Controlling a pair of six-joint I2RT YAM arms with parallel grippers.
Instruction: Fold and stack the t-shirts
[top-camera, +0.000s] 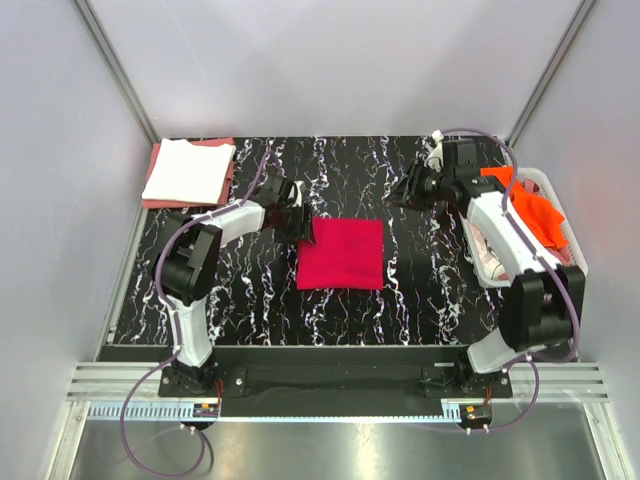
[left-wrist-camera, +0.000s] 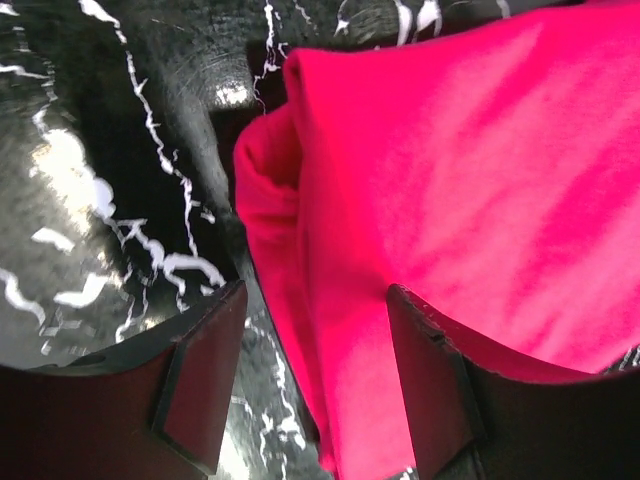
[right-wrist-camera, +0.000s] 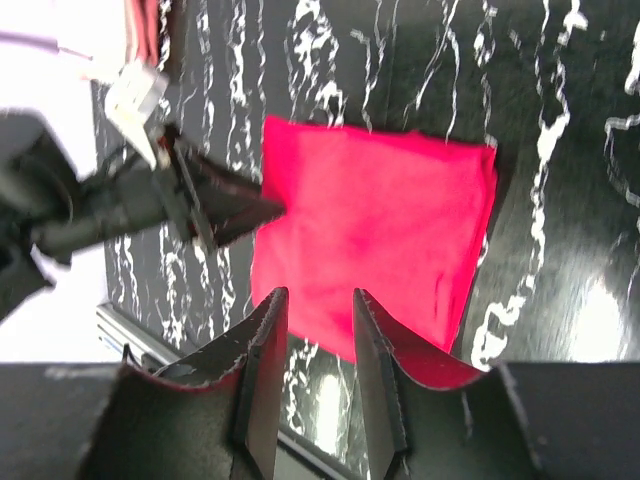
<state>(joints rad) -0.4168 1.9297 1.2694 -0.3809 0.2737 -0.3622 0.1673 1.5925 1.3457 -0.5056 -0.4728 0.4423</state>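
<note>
Far to the left of the red shirt (top-camera: 342, 253) and further back, we saw a folded white shirt (top-camera: 188, 170) lying squarely on a folded pink shirt (top-camera: 222, 146), the pink one showing only as a rim along the edges.

The left gripper (top-camera: 297, 228) sat low at the red shirt's back left corner. In its wrist view the left gripper (left-wrist-camera: 315, 300) had its jaws spread wide. The layered, rounded fold of the red shirt (left-wrist-camera: 480, 180) ran down between them, close against the right finger (left-wrist-camera: 430, 390), while bare table showed beside the left finger.

The red shirt itself was folded into a flat, nearly square, soft matte pad. It lay on the glossy black table (top-camera: 420, 290) with its white marble veins.

Right of the red shirt and behind it, the right gripper (top-camera: 395, 195) hung above the table, apart from the cloth. From its own camera, the right gripper (right-wrist-camera: 318, 335) had its jaws drawn narrow with nothing between them. Beyond them we saw the red shirt (right-wrist-camera: 380, 230) and the left gripper (right-wrist-camera: 270, 208) at its edge.

Furthest right of the red shirt stood a white plastic basket (top-camera: 545, 180), with a crumpled orange shirt (top-camera: 535, 215) heaped in it. The right arm crossed in front of the basket.
</note>
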